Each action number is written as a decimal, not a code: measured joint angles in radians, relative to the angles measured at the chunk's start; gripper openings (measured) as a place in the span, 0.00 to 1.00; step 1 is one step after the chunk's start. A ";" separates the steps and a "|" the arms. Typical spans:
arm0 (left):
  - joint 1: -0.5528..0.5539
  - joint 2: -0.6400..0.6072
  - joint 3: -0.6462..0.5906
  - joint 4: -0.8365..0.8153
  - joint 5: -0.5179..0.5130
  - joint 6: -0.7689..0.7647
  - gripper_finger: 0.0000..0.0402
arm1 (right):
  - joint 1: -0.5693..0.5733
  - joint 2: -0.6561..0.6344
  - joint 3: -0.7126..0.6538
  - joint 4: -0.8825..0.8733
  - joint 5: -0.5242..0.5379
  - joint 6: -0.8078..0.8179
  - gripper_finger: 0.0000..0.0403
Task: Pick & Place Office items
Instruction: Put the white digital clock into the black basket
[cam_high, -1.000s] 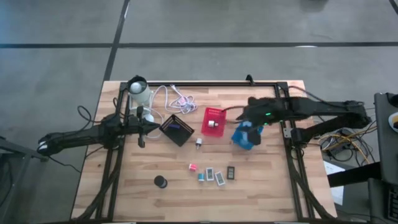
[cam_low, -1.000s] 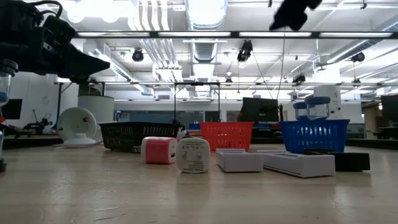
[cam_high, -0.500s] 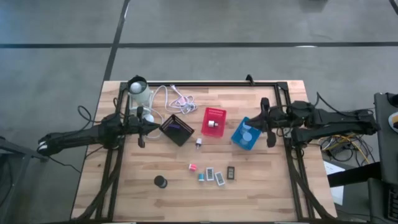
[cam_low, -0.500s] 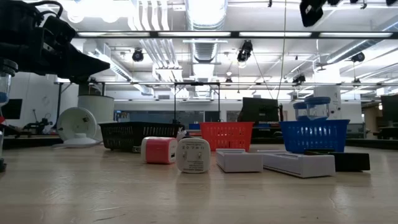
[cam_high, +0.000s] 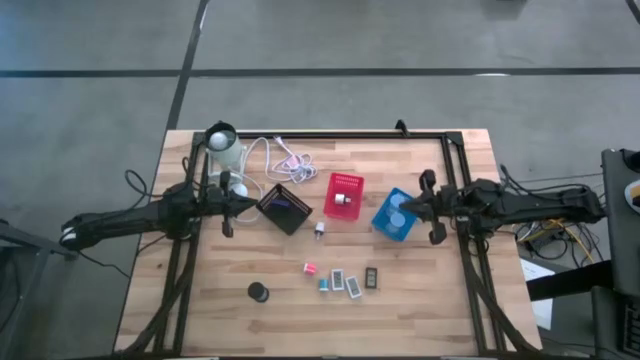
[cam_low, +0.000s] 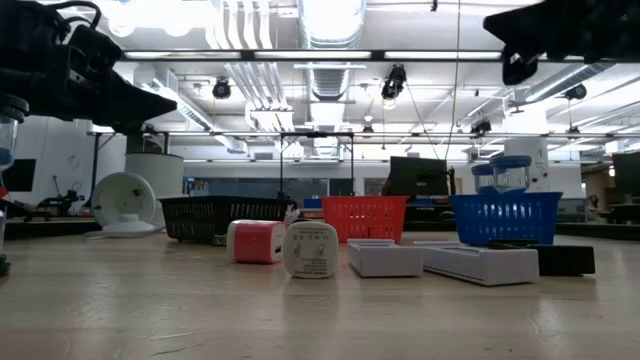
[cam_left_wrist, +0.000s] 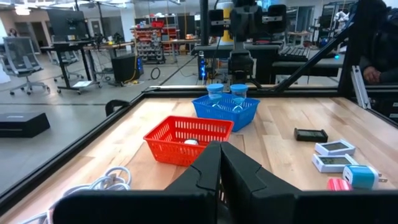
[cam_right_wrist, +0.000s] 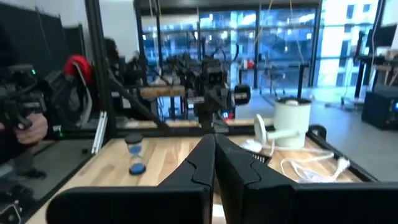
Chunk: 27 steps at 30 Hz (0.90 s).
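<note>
Blue bin loaded — our right gripper sits pressed together, empty; next, we draw it back a little.

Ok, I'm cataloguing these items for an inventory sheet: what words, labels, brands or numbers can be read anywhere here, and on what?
None can be read.
White plug block: faint marks on its face, too blurred to read.
Flat white boxes: grey panels, no legible text.
Red bin, blue bin, black bin: no labels visible.
Room signs behind the table: too small to read.
</note>
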 joint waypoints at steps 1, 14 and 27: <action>0.000 0.000 0.000 0.000 -0.004 0.001 0.04 | 0.000 -0.019 -0.019 0.019 0.000 0.000 0.02; 0.000 0.000 0.000 0.001 -0.040 -0.001 0.04 | -0.001 -0.282 -0.109 -0.076 0.003 -0.004 0.02; 0.000 0.000 0.000 0.001 -0.040 -0.007 0.04 | -0.006 -0.391 -0.195 -0.116 0.012 -0.006 0.02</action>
